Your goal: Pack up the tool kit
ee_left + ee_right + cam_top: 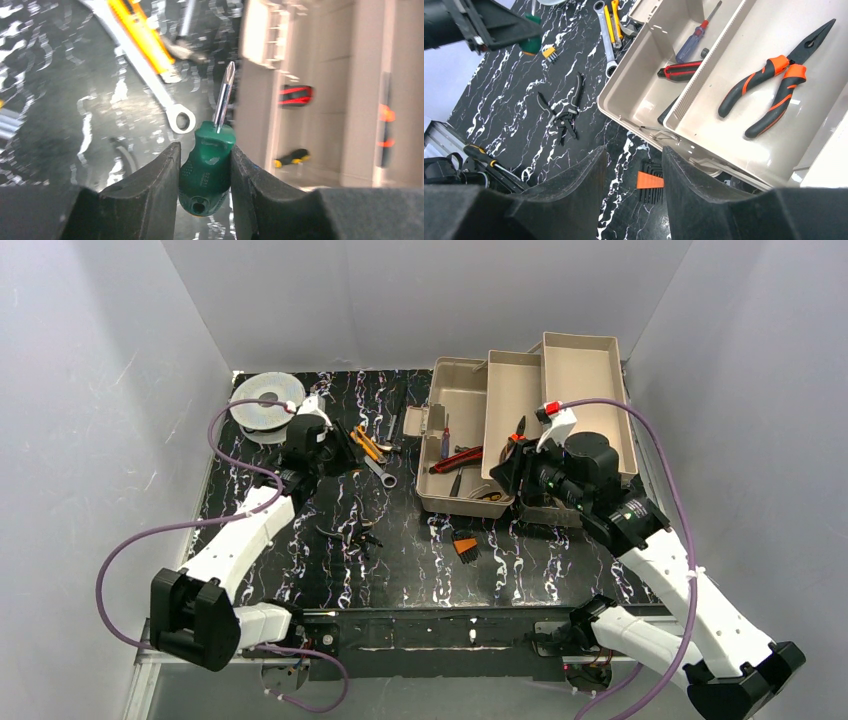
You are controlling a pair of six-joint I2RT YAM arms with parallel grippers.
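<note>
the tool kit stands open on the far right part of the black marbled desk, with its trays folded out to the right. left of the tool kit, the left end effector is clamped on the handle of a stubby green phillips screwdriver, and a combination wrench lies on the desk near it. the right end effector hovers over the near edge of the tool kit, its fingers apart with nothing between them. orange-black pliers lie in the middle tray of the tool kit, and a red-black tool lies in its bottom part.
</note>
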